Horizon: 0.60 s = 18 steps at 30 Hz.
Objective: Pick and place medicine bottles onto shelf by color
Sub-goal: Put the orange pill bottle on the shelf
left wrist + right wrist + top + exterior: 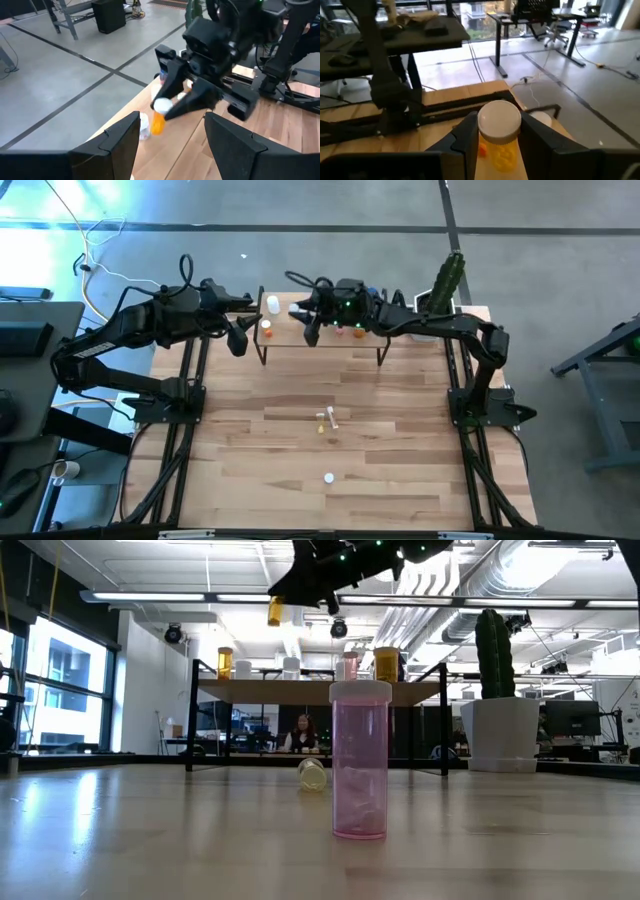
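The shelf (pixel 322 340) stands at the table's far side with several small bottles on its top: white (pixel 272 305), orange (pixel 267 331), and more (pixel 348 332). My right gripper (pixel 312 332) hovers over the shelf's left half, shut on an orange bottle with a white cap (pixel 499 131). My left gripper (pixel 238 340) waits open just off the shelf's left end, facing it. A pink bottle (pixel 360 760) stands upright on the table's near middle. A pale bottle (pixel 312 773) lies on its side behind it. My right gripper pinches the orange bottle between its two fingers, which lie on opposite sides of its body just below the cap (pixel 485 147). The fingers come nearly level from the table's right. The bottle (pixel 274 610) stays upright, cap up, lifted clear above the shelf top.
A cactus in a white pot (pixel 445 285) stands at the table's far right, beside the shelf. The shelf's black legs (pixel 192 715) stand on the tabletop. A person (pixel 303 730) sits in the room beyond the table. Bare wood lies left and right of the two loose bottles.
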### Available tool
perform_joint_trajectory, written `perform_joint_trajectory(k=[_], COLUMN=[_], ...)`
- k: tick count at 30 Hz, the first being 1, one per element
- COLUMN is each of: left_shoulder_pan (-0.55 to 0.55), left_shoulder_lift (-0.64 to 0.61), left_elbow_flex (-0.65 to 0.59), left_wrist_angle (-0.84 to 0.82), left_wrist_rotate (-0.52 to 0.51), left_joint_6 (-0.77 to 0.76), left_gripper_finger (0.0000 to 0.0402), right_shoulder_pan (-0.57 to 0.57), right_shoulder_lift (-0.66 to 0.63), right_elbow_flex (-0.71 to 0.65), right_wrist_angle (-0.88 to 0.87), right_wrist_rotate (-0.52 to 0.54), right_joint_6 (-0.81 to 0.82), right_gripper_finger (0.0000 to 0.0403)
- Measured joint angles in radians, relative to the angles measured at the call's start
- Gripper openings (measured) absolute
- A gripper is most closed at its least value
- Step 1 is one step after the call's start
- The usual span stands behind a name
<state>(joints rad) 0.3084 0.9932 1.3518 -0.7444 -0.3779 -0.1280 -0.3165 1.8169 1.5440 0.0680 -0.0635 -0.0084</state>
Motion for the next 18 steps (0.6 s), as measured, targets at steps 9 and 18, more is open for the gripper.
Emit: perform_joint_trajectory(k=[9,18], left_shoulder_pan=[0.000,0.000], left_shoulder_lift=[0.000,0.000], left_elbow_flex=[0.000,0.000], left_wrist_angle=[0.000,0.000], left_wrist_rotate=[0.000,0.000], left_joint_6=[0.000,0.000], left_gripper_finger=[0.0213,0.0213], right_shoulder_pan=[0.018,0.016], right_shoulder_lift=[0.086,0.162], right_elbow_flex=[0.000,0.000], right_wrist_angle=[0.014,0.023], right_wrist_rotate=[-0.001,-0.003], right_joint_6=[0.007,0.001], right_gripper_finger=[0.0103,0.0103])
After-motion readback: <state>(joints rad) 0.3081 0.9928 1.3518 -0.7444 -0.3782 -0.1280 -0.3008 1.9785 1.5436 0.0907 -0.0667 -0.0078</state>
